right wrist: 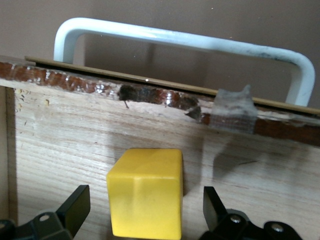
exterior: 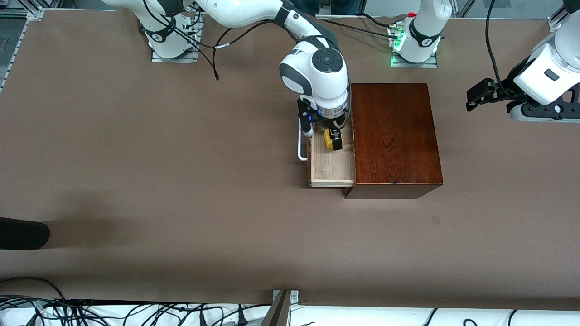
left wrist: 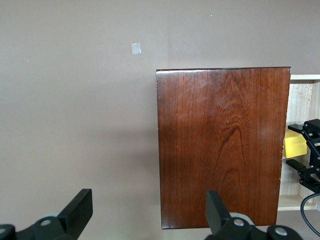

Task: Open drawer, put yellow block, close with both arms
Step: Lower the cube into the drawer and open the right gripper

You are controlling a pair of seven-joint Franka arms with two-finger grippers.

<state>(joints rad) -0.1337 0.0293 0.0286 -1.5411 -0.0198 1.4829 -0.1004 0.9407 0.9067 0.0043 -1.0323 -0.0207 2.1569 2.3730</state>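
Front view: drawer (exterior: pixel 332 170) pulled out of dark wooden box (exterior: pixel 395 136) on tabletop (exterior: pixel 181 181), toward right arm's end. Right gripper (exterior: pixel 334 137) low inside drawer, yellow block (exterior: pixel 328 139) between its fingers. Left gripper (exterior: pixel 476 97) hangs over tabletop at left arm's end, waiting.

Left wrist view: left gripper (left wrist: pixel 147 212) spread wide, holding nothing, over box (left wrist: pixel 222 145). Block (left wrist: pixel 295 144) visible in drawer (left wrist: pixel 300 95).

Right wrist view: right gripper (right wrist: pixel 145 212) parted, fingers clear of block (right wrist: pixel 146 199). Block rests on drawer floor (right wrist: pixel 75 145), near white handle (right wrist: pixel 185 42).
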